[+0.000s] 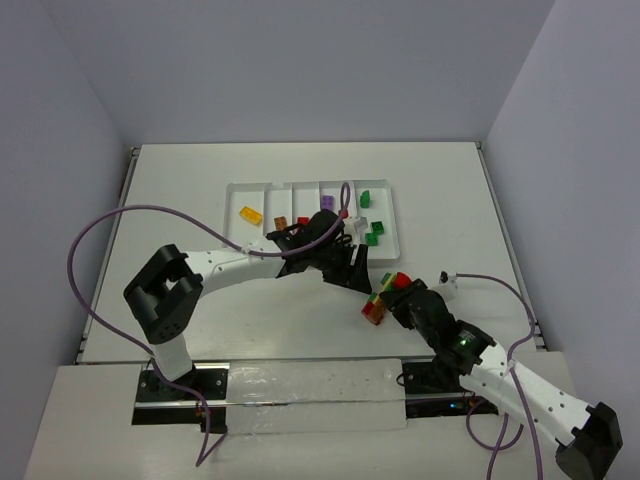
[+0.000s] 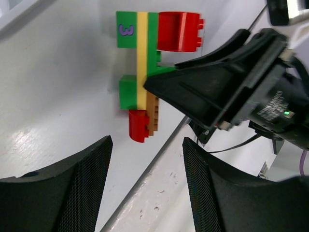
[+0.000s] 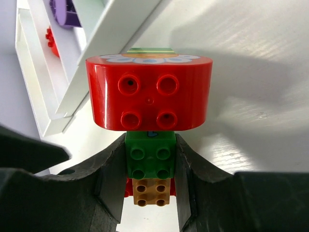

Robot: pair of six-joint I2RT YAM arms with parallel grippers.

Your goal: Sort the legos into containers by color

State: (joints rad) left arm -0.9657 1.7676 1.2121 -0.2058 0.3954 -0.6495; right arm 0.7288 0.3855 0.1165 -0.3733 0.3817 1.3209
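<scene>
Lego cluster (image 1: 376,312), red-green-yellow-brown, right of centre below the tray (image 1: 393,215) in the top view, is clamped in the right gripper (image 1: 395,298) and faces the open, empty left gripper (image 2: 145,169); splitting appears in hand, so the left jaws should next close on one brick.

The red brick (image 3: 149,99) is glossy moulded plastic that catches highlights; the green brick (image 3: 150,157) under it shines less. At ten o'clock in the right wrist view, the tray (image 3: 111,43) looks like smooth white plastic. The table (image 3: 251,145) is matt white and faintly grained, perhaps painted wood. The left gripper (image 2: 147,145) has black pads (image 2: 72,193) with a fine mesh texture.
</scene>
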